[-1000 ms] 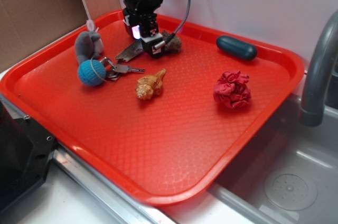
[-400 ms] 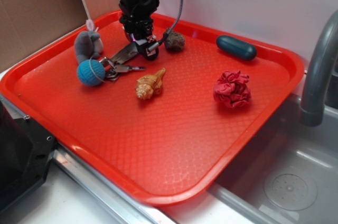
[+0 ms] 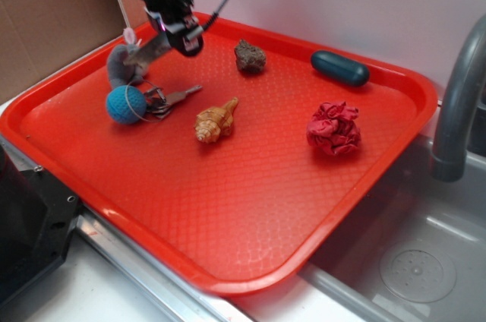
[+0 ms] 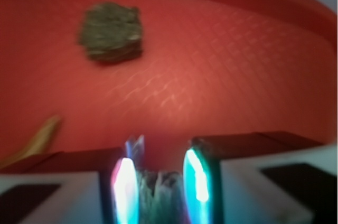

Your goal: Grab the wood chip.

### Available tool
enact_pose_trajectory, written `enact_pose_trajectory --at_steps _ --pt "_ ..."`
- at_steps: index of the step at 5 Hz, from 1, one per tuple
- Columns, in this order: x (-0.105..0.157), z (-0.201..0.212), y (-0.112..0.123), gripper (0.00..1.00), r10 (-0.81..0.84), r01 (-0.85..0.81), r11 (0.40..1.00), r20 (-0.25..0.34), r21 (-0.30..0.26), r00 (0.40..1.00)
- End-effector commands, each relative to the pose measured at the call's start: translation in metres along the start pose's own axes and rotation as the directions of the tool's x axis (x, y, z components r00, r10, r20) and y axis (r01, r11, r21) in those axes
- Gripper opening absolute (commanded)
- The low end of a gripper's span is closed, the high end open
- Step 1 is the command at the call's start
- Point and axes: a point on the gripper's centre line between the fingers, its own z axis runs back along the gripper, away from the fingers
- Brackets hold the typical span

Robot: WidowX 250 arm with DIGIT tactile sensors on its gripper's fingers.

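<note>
The wood chip (image 3: pixel 149 50) is a flat grey-brown sliver, held off the red tray (image 3: pixel 250 216) and sticking out to the left of my gripper (image 3: pixel 181 36). The gripper hangs over the tray's far left part, to the right of the grey toy mouse (image 3: pixel 121 65), and is shut on the chip. In the wrist view the chip's jagged end (image 4: pixel 161 195) sits between the two glowing pads (image 4: pixel 124 187), with my gripper (image 4: pixel 161 182) closed around it. The picture is blurred.
A lumpy brown rock (image 3: pixel 250 56) (image 4: pixel 111 32) lies to the gripper's right. A tan seashell (image 3: pixel 216 121), keys (image 3: pixel 173 99), a blue ball (image 3: pixel 125 104), a teal oval case (image 3: pixel 339 68) and a red scrunchie (image 3: pixel 333 129) rest on the tray. A grey faucet (image 3: pixel 456 102) stands at right.
My gripper has risen and moved left, away from the rock, carrying the wood chip up off the tray. The keys and blue ball shifted slightly.
</note>
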Motion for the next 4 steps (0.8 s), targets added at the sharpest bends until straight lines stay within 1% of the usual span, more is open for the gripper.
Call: enact_pose_trajectory --at_steps 1,2,3,4 --pt "-0.028 0.111 -0.029 0.0 0.136 -0.134 0.991 0.118 -0.028 0.984" --pt "-0.044 0.137 -0.046 0.0 0.182 -0.18 0.983 0.096 -0.025 0.979" --pt "-0.063 0.152 -0.057 0.0 0.23 -0.23 0.973 0.055 -0.006 0.972" --pt "-0.081 0.162 -0.061 0.0 0.281 -0.28 0.96 0.022 -0.019 0.96"
